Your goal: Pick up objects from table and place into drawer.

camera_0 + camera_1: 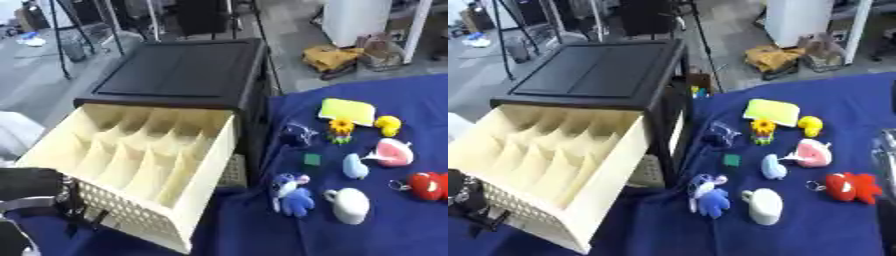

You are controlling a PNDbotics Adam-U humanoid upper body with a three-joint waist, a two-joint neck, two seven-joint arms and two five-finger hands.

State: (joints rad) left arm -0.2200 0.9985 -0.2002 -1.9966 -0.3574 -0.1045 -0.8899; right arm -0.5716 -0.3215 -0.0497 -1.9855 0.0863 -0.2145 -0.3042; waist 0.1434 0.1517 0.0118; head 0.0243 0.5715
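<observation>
The cream plastic divided drawer (131, 165) stood pulled out at left. The left hand (35, 200) sat at its lower-left front; its finger state could not be told. Small toys, including a blue plush toy (291, 196), lay at right.

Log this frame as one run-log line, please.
drawer: pulled open, dividers bare | toys: all on blue cloth | left hand: at drawer front, fingers unclear | right hand: out of view

One black cabinet (188, 70), and one cream drawer (131, 165) pulled out of it, split into many small compartments, too many to count surely. On the one blue cloth (394, 235) lie ten small things: one yellow sponge (346, 111), one sunflower toy (340, 129), one yellow duck (388, 125), one dark clear thing (297, 135), one green square (312, 159), one pale blue figure (354, 167), one pink piece (393, 152), one red toy (429, 186), one blue plush (291, 195), one white cup (350, 205).
</observation>
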